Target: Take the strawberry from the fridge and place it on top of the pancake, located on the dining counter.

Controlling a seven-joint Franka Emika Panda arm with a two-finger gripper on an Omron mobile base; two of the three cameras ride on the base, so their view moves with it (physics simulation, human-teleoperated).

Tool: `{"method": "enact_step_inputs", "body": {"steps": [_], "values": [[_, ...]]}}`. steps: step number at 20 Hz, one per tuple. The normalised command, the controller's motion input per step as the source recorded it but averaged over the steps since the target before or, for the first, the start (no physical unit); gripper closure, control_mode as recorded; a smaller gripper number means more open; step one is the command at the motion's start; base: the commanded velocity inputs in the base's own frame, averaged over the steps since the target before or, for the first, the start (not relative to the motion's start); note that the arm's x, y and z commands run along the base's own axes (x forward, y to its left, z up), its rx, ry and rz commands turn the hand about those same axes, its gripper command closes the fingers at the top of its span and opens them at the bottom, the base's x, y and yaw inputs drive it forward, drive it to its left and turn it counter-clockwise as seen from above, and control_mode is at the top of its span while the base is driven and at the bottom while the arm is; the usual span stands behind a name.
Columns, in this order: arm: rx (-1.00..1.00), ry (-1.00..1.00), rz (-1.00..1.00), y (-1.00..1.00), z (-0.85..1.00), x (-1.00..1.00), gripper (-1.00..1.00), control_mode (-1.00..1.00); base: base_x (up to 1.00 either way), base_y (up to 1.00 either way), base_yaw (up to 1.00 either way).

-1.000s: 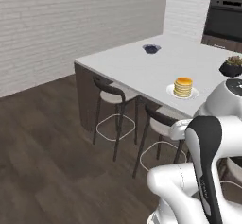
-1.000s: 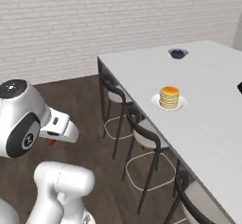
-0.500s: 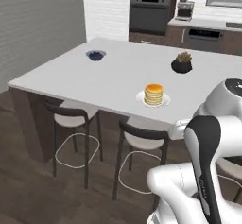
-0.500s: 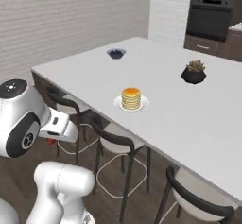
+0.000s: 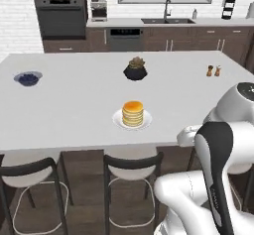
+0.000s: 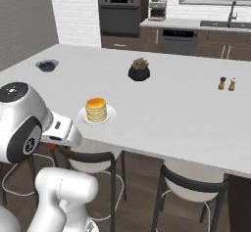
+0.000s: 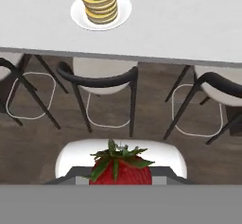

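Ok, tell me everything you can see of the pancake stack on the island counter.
The pancake is a small stack of round golden-brown discs, the top one glossy orange, the edges showing pale and darker bands. It stands upright and centred on a round white plate, which lies flat on the white dining counter near its front edge, above the chairs. Nothing lies on top of it and nothing else touches it.

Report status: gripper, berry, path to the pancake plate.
Gripper shut on small red green-leafed strawberry, low in front of white-topped dining counter. Golden-brown pancake stack on round white plate, nothing on top. Dark chairs below; counter approach open.
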Motion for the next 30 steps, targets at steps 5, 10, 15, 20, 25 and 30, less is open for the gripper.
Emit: {"method": "enact_step_inputs", "body": {"steps": [5,10,15,20,25,30], "values": [[0.00,0.00,0.00,0.00,0.00,0.00,1.00,1.00,0.81,0.68,-0.64],[0.00,0.00,0.00,0.00,0.00,0.00,1.00,1.00,0.57,0.77,-0.39],[0.00,0.00,0.00,0.00,0.00,0.00,1.00,1.00,0.16,0.44,-0.01],[0.00,0.00,0.00,0.00,0.00,0.00,1.00,1.00,0.00,0.18,0.23],[0.00,0.00,0.00,0.00,0.00,0.00,1.00,1.00,0.00,0.36,0.35],[0.00,0.00,0.00,0.00,0.00,0.00,1.00,1.00,-0.01,0.64,0.30]]}}
